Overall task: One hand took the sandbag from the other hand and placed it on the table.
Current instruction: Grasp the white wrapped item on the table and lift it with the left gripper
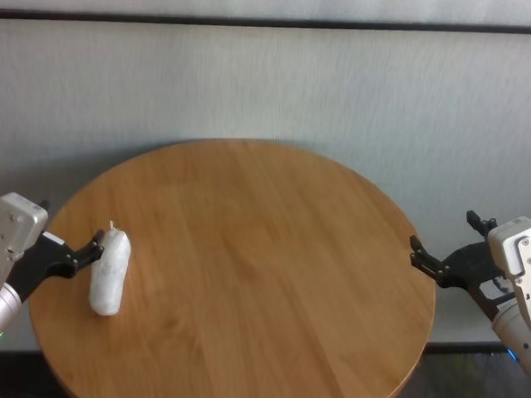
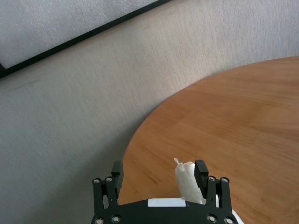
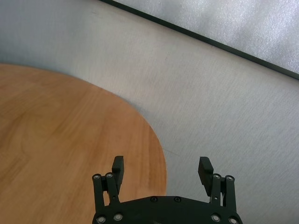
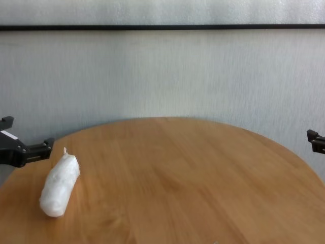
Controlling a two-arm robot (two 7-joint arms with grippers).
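The white, lumpy sandbag [image 1: 109, 272] lies on the round wooden table [image 1: 271, 253] near its left edge, twisted tip pointing away from me. My left gripper [image 1: 70, 224], the one with the green ring, hovers open at that edge. In the left wrist view the sandbag's [image 2: 188, 185] tip end lies on the table below the open jaws; the jaws are not closed on it. My right gripper [image 1: 444, 232], with the blue ring, hangs open and empty just off the table's right edge. The chest view shows the sandbag [image 4: 59, 179] resting flat beside the left gripper [image 4: 28, 134].
A dark grey floor surrounds the table [image 4: 177, 168]. A light wall with a dark strip [image 1: 276, 23] high across it runs behind. The right wrist view shows the table's [image 3: 56, 121] curved rim under the right gripper [image 3: 161, 166].
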